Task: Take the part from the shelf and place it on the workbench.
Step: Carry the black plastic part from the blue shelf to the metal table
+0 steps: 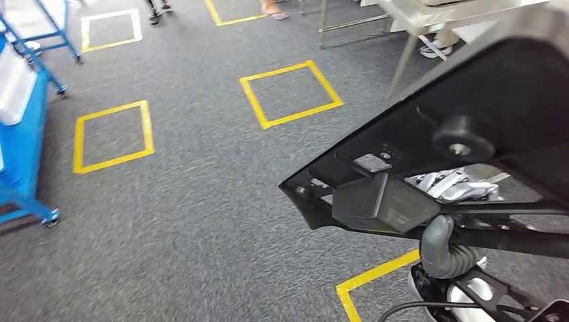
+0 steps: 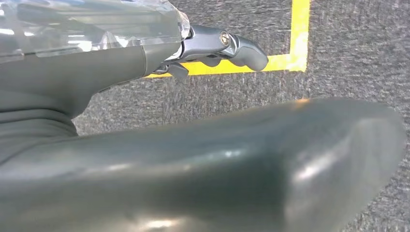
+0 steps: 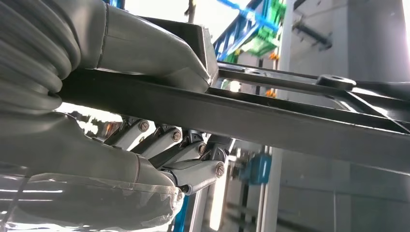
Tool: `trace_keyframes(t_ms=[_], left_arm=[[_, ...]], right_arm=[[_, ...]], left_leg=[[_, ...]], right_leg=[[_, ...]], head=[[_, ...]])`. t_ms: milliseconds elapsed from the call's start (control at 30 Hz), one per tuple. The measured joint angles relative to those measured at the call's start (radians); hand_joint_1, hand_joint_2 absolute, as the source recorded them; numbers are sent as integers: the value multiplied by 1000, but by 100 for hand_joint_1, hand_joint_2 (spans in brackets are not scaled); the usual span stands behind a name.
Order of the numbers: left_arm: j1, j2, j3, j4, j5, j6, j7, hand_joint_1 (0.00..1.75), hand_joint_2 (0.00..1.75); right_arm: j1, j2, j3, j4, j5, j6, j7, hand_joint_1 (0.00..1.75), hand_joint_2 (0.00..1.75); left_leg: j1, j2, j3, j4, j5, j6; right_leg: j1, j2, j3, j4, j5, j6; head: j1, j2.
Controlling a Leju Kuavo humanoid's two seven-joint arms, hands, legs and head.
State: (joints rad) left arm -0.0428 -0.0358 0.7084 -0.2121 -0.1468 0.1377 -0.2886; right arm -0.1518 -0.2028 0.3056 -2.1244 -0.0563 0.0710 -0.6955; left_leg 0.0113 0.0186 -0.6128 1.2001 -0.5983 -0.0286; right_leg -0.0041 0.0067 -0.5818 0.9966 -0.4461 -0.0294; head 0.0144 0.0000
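A large black plastic part point(image 1: 470, 127) with ribs and a round boss fills the right of the head view, carried above the carpet. My right hand point(image 1: 444, 228) grips its lower edge, grey thumb wrapped over the rim and silver fingers point(image 1: 453, 184) behind it. In the right wrist view the thumb point(image 3: 145, 48) presses one side of the part's black bar point(image 3: 270, 121) and the fingers point(image 3: 188, 154) curl against the other. My left hand point(image 2: 212, 48) hangs over the floor, holding nothing, fingers loosely apart. A metal workbench point(image 1: 429, 17) stands at the far right.
Blue wheeled shelving point(image 1: 23, 141) lines the left edge. Yellow tape squares point(image 1: 290, 94) mark the grey carpet, and a tape corner point(image 1: 372, 278) lies close to my feet. A person's feet point(image 1: 274, 12) and a shoe point(image 1: 435, 47) show beyond the workbench legs.
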Motion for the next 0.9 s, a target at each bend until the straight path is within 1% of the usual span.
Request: trace_keyframes(t_ms=[33,67,100,133,167,200,233,267,300,333,367,400,433,467,500,533,567,600,633,667,700,733,767,800,833,867,900], left_arm=[[2,1,0,0,0,0,0,0,0],[4,1,0,0,0,0,0,0,0],[4,1,0,0,0,0,0,0,0],[4,2,0,0,0,0,0,0,0],[4,2,0,0,0,0,-1,0,0],[3,3,0,0,-1,-1,-1,0,0],[3,4,0,0,-1,-2,0,0,0],[2,4,0,0,-2,-3,3,0,0],[1,5,0,0,-2,-5,6,0,0],[0,5,0,0,-2,-7,9,0,0],[-1,5,0,0,-1,-10,12,0,0],[-1,5,1,0,0,-12,14,0,0],[-1,5,1,0,1,-12,15,0,0],[0,5,1,0,1,-13,16,0,0],[2,5,2,0,1,-13,18,0,0],[4,5,3,0,1,-13,20,0,0],[4,5,5,0,1,-13,22,0,0],[4,5,6,0,1,-14,23,0,0],[4,5,7,0,1,-14,24,0,0],[3,5,8,0,1,-15,24,0,0],[2,4,9,0,1,-16,25,0,0],[2,4,11,0,1,-16,25,0,0],[1,4,12,0,1,-16,25,0,0],[1,4,14,0,1,-16,25,0,0],[-1,4,15,0,1,-17,25,0,0],[-2,4,16,0,1,-17,25,0,0],[-3,4,16,0,1,-17,25,0,0]], right_arm=[[2,0,0,0,-1,0,0,175,175],[4,1,0,0,-2,0,0,175,175],[6,1,0,0,-2,0,1,175,175],[6,1,0,0,-3,0,1,175,175],[7,1,-1,0,-4,0,1,175,175],[6,1,-3,0,-7,1,1,175,175],[7,1,-6,1,-11,3,0,175,175],[7,1,-9,3,-18,6,1,175,175],[7,1,-12,6,-27,13,1,175,175],[7,1,-15,8,-37,20,1,175,175],[8,1,-18,12,-47,30,1,175,175],[6,1,-20,15,-57,41,1,175,175],[3,2,-22,19,-64,53,1,175,175],[0,2,-23,23,-69,64,1,175,175],[-4,2,-24,28,-73,75,1,175,175],[-5,3,-24,35,-75,84,1,175,175],[-5,4,-23,41,-76,91,1,175,175],[-6,4,-23,47,-76,96,1,175,175],[-6,5,-21,53,-76,101,1,175,175],[-8,5,-19,57,-75,104,1,175,175],[-10,6,-16,62,-75,107,1,175,175],[-13,8,-13,65,-75,108,1,175,175],[-15,9,-10,68,-74,108,1,175,175],[-16,10,-8,71,-74,108,1,175,175],[-17,11,-6,74,-74,108,0,175,175],[-17,12,-5,76,-74,108,0,175,175],[-19,13,-4,77,-74,108,0,175,175]], left_leg=[[0,-9,-33,65,-22,-2],[0,-12,-54,100,-25,-2],[0,-13,-56,94,-6,-1],[1,-18,-38,46,31,0],[2,-33,-8,-27,75,3],[4,-57,23,-101,107,5],[5,-78,46,-155,126,8],[5,-93,58,-186,131,11],[4,-95,61,-195,127,15],[3,-85,62,-197,130,20],[4,-74,63,-202,133,27],[5,-61,65,-208,136,33],[7,-48,66,-213,139,39],[6,-34,67,-215,140,43],[5,-21,67,-215,139,45],[4,-8,66,-215,138,45],[4,6,66,-214,137,45],[4,18,67,-213,135,44],[4,30,69,-212,132,42],[4,40,73,-212,129,39],[1,50,76,-211,125,34],[-1,58,79,-210,121,29],[-3,66,82,-209,118,23],[-5,75,85,-210,116,17],[-5,85,89,-212,114,11],[-3,88,93,-212,111,4],[-1,77,92,-201,100,-1]], right_leg=[[1,13,0,0,0,-1],[2,27,0,1,0,-2],[2,42,1,2,0,-1],[1,56,3,4,-1,0],[1,68,4,5,-2,2],[1,80,3,9,-4,5],[1,91,0,12,-4,10],[0,101,-5,14,-4,16],[-2,113,-9,14,-2,23],[-3,123,-13,12,1,31],[-4,119,-16,15,1,36],[-4,99,-25,30,-9,39],[-2,70,-42,64,-31,42],[-3,37,-69,121,-61,44],[-4,16,-104,190,-94,47],[-6,7,-136,255,-118,51],[-9,3,-156,294,-126,54],[-11,-1,-156,294,-115,56],[-12,-8,-134,252,-86,57],[-12,-23,-95,179,-50,56],[-9,-45,-56,106,-25,53],[-6,-62,-27,51,-9,49],[-3,-73,-13,22,-4,44],[1,-72,-12,16,-8,39],[2,-59,-14,15,-7,34],[0,-48,-12,12,-5,28],[-2,-37,-9,8,-4,21]], head=[[-1,0],[-1,0],[-1,0],[-1,0],[-2,0],[-2,0],[-2,0],[-2,0],[-2,0],[-2,0],[-2,0],[1,0],[4,0],[7,0],[10,0],[10,0],[10,0],[10,0],[10,0],[10,0],[10,0],[10,0],[9,0],[9,0],[9,0],[9,0],[9,0]])
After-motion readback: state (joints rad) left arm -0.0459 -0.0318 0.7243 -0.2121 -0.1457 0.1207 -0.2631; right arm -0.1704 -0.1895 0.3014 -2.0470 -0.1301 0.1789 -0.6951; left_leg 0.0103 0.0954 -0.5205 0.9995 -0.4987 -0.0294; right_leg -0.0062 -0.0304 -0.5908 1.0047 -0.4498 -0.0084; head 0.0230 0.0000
